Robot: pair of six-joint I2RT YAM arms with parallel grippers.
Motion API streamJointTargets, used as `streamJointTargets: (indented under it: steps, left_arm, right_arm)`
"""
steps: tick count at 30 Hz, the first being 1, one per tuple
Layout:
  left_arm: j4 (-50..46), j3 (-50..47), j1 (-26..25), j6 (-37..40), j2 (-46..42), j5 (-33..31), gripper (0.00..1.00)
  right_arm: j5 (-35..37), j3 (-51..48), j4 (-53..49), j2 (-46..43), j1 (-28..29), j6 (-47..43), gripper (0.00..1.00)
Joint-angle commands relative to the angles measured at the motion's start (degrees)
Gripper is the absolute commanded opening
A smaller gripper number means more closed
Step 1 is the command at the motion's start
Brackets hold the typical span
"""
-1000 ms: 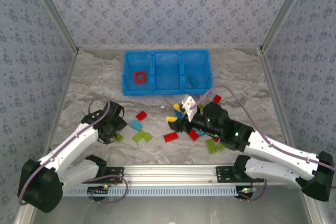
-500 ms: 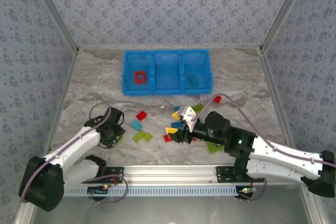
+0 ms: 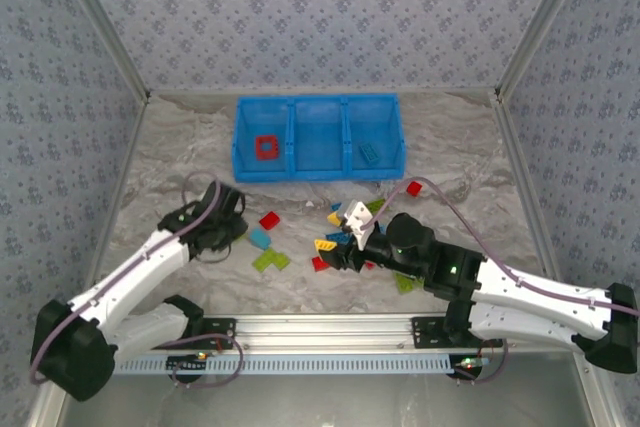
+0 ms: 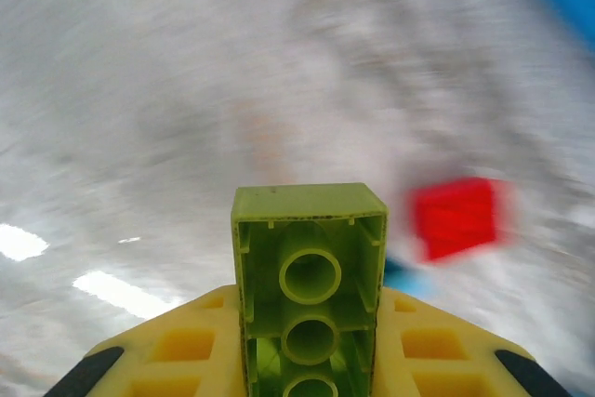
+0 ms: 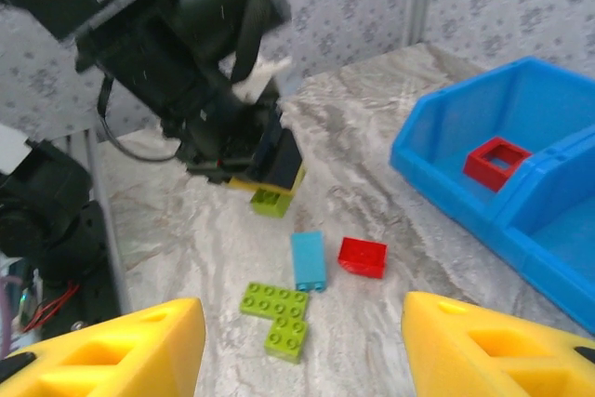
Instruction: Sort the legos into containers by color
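Clamping now the lime green brick [image 4: 309, 267] in the left gripper [image 4: 309, 341], open beside it a second ago; carrying it farther, near-left of the blue bin [image 3: 318, 173]; holding the right gripper [image 5: 302, 327] spread, empty.

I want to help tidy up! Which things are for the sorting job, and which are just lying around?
For the job: lime green brick in the left gripper; loose legos; blue bin, red frame inside.
Just there: patterned walls; metal rail.
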Motion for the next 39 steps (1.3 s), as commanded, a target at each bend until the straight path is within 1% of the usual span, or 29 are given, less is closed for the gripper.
streamJointTargets:
  steps: [1, 3, 6, 8, 9, 12, 14, 16, 19, 22, 24, 29, 31, 32, 34, 36, 39]
  left_arm:
    - [1.36, 15.1, -3.51, 11.39, 9.23, -0.72, 0.2]
    - [1.15, 23.84, -5.28, 15.44, 17.92, 0.2, 0.2]
    - [1.27, 35.63, -5.4, 19.12, 29.44, 2.05, 0.19]
    - [0.25, 44.58, -5.44, 21.38, 37.32, 2.73, 0.2]
    - [-2.43, 49.54, -5.65, 22.54, 41.55, 2.85, 0.19]
    - [-7.39, 63.06, -5.66, 23.89, 52.86, 2.53, 0.19]
    - [-10.22, 70.79, -5.63, 24.53, 58.92, 0.99, 0.2]
    - [-13.83, 77.95, -5.48, 25.01, 64.74, -0.79, 0.2]
    - [-18.04, 87.5, -4.76, 24.68, 72.5, -0.89, 0.2]
    - [-17.33, 91.28, -4.23, 24.44, 77.16, 1.8, 0.21]
    - [-17.39, 92.87, -4.22, 24.53, 79.73, 1.89, 0.23]
    - [-18.8, 93.06, -3.41, 23.13, 83.18, 2.81, 0.32]
    - [-18.3, 92.72, -3.33, 23.54, 83.46, 3.71, 0.36]
    - [-18.32, 92.9, -3.33, 23.64, 83.58, 4.04, 0.4]
    - [-18.72, 93.18, -3.39, 23.82, 83.28, 4.22, 0.5]
    - [-18.87, 93.25, -3.53, 24.21, 82.25, 3.76, 0.58]
    - [-18.69, 93.46, -3.69, 24.92, 80.34, 2.99, 0.62]
  right_arm:
    - [9.53, 3.28, 0.06, -1.43, 0.17, -0.46, 0.6]
    - [12.57, 4.2, 0.44, -1.07, -0.41, -1.33, 0.6]
    - [18.33, 6.47, 0.71, 0.18, -1.69, -1.23, 0.6]
    - [20.88, 8.17, -0.23, 1.14, -2.95, -0.92, 0.6]
    - [21.81, 8.99, -0.55, 1.43, -3.77, -0.63, 0.6]
    - [21.56, 10.35, -0.97, 1.71, -6.51, 0.74, 0.6]
    - [20.67, 10.91, -1.56, 1.65, -8.07, 1.58, 0.6]
    - [19.82, 11.37, -2.35, 1.4, -8.85, 2.35, 0.6]
    - [19.66, 11.31, -3.47, 0.83, -9.07, 2.89, 0.6]
    - [19.68, 10.67, -4.66, -0.15, -9.15, 3.71, 0.6]
    - [20.32, 10.28, -5.72, -0.83, -9.31, 4.48, 0.6]
    - [21.05, 9.55, -7.83, -2.88, -9.42, 5.41, 0.6]
    - [21.15, 9.42, -8.53, -3.35, -9.54, 5.58, 0.61]
    - [21.16, 9.53, -9.03, -3.45, -9.72, 5.59, 0.61]
    - [21.16, 9.55, -9.79, -3.54, -10.02, 5.83, 0.61]
    - [21.09, 9.54, -10.71, -3.65, -10.53, 6.16, 0.61]
    - [20.83, 9.62, -11.94, -3.8, -11.3, 6.86, 0.61]
